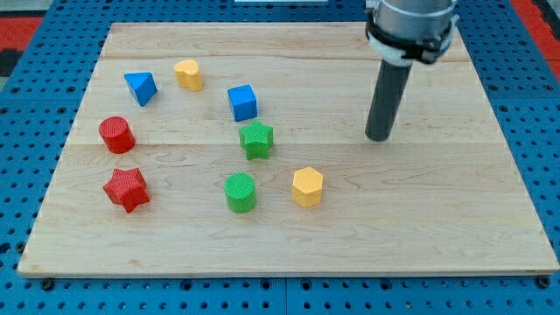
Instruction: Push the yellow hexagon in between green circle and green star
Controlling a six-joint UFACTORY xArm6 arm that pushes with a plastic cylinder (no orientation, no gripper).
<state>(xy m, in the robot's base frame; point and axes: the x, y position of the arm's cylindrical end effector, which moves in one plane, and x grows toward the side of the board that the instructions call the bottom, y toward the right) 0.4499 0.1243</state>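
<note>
The arm's tip (379,138) rested on the wooden board (437,219), touching no block; being a bare rod, it held nothing. The yellow hexagon (307,186) lay toward the view's lower left of the tip, apart from it. Just left of the hexagon sat the green circle (240,192), with the green star (256,140) above it, a gap between the two. The rod's upper part was cut off by the view's top edge. Bare wood lay around the hexagon toward the view's right and bottom, well clear of the board's edges.
</note>
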